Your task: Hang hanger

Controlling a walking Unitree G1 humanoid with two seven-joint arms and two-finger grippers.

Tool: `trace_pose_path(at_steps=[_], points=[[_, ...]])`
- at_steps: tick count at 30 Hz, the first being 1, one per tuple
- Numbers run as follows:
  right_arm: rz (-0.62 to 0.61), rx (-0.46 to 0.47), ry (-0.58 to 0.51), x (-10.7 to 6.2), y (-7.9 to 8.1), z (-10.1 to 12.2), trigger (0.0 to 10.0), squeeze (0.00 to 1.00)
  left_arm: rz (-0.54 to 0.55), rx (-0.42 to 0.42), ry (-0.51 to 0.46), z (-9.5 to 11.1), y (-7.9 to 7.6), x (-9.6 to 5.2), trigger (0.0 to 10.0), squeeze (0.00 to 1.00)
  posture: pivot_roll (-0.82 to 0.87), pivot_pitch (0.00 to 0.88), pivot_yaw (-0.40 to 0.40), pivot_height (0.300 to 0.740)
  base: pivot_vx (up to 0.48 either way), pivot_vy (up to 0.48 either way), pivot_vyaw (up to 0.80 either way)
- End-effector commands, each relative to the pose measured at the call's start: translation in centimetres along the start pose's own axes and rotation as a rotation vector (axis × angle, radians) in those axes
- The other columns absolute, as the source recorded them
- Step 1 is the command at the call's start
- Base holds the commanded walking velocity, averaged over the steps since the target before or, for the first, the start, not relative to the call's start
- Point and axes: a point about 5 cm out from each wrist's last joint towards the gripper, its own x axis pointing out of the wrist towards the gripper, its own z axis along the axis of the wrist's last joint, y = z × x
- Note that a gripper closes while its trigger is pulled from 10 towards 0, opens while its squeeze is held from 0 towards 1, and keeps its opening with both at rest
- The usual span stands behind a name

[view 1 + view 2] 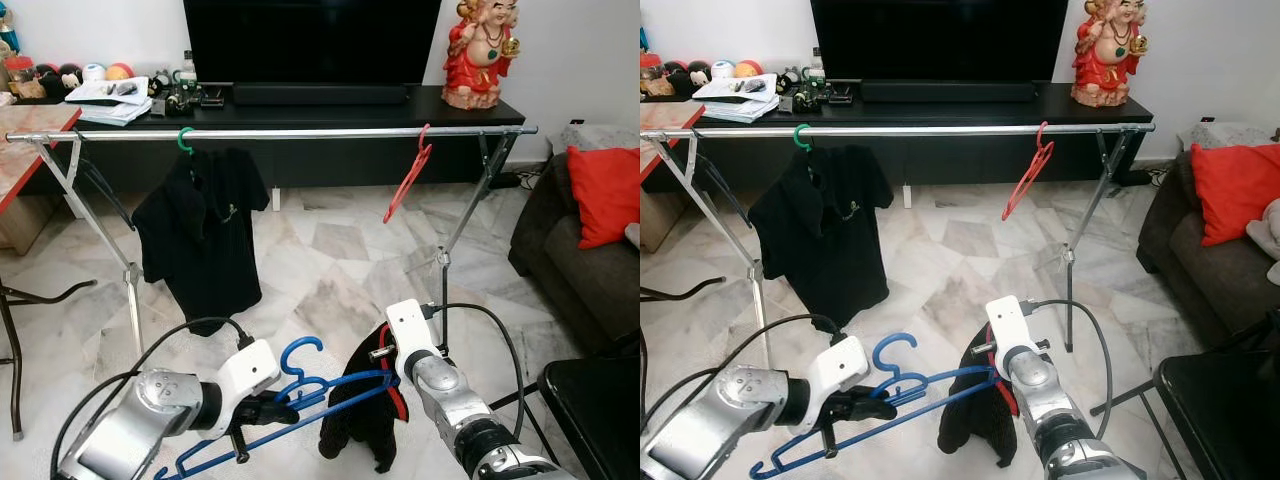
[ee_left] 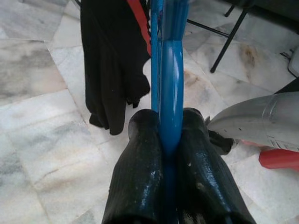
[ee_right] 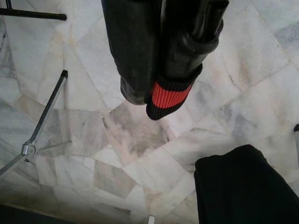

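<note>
Low in the frame, the left gripper (image 1: 283, 408) clamped the blue hanger (image 1: 300, 392); the right gripper (image 3: 161, 91) pinched the black garment's (image 1: 358, 420) red-striped cuff.

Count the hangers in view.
3: green hanger holding the black shirt on the rail, red hanger hanging bare, blue hanger in the left gripper.

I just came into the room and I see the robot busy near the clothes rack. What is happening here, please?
The robot holds a blue plastic hanger low in front of it, the left claw shut on it. The right claw grips the red-trimmed edge of a black garment that drapes from that claw. Ahead stands the silver metal rail, already carrying a black shirt on a green hanger and an empty red hanger. The blue hanger is not yet on it.
</note>
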Motion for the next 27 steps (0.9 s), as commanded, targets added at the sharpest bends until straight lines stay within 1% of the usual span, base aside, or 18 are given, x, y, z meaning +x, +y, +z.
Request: trace_pose_path(at_steps=[1,5,9,12,13,18,20,21,22,27], points=[[-0.006,0.01,-0.027,0.1,-0.2,0.7,10.0,0.0,0.016,0.011,0.007,-0.1,0.1,0.1,10.0,0.0,0.14,0.033,-0.044,0.74,0.0,0.0,0.0],[-0.007,0.015,-0.025,0.1,-0.2,0.7,10.0,0.0,0.043,0.006,0.004,-0.2,0.3,0.2,10.0,0.0,0.14,0.035,-0.043,0.74,0.0,0.0,0.0],[-0.01,0.02,-0.026,0.1,-0.2,0.7,10.0,0.0,0.06,0.015,0.027,-0.5,0.6,0.1,10.0,0.0,0.14,0.038,-0.043,0.74,0.0,0.0,0.0],[-0.012,0.021,-0.025,0.1,-0.3,0.7,10.0,0.0,0.109,0.024,0.051,-1.0,1.2,0.1,10.0,0.0,0.14,0.039,-0.043,0.74,0.0,0.0,0.0],[-0.012,0.021,-0.024,0.1,-0.3,0.7,10.0,0.0,0.111,0.023,0.051,-1.0,1.2,0.1,10.0,0.0,0.14,0.039,-0.043,0.74,0.0,0.0,0.0],[-0.01,0.021,-0.022,0.1,-0.2,0.6,10.0,0.0,0.187,0.008,0.026,-0.8,1.8,0.4,10.0,0.0,0.14,0.039,-0.043,0.74,0.0,0.0,0.0],[-0.008,0.023,-0.018,0.1,-0.1,0.4,10.0,0.0,0.115,-0.013,-0.014,-0.2,1.1,0.3,10.0,0.0,0.15,0.039,-0.043,0.74,0.0,0.0,0.0],[-0.008,0.023,-0.018,0.1,-0.1,0.4,10.0,0.0,0.115,-0.013,-0.014,-0.2,1.1,0.3,10.0,0.0,0.15,0.039,-0.043,0.74,0.0,0.0,0.0],[-0.008,0.023,-0.016,0.0,-0.1,0.3,10.0,0.0,0.081,-0.017,-0.014,-0.2,0.8,0.2,10.0,0.0,0.15,0.039,-0.043,0.74,0.0,0.0,0.0],[-0.008,0.025,-0.013,0.0,-0.1,0.2,10.0,0.0,0.019,-0.018,-0.005,-0.3,0.2,0.0,10.0,0.0,0.15,0.04,-0.042,0.74,0.0,0.0,0.0]])
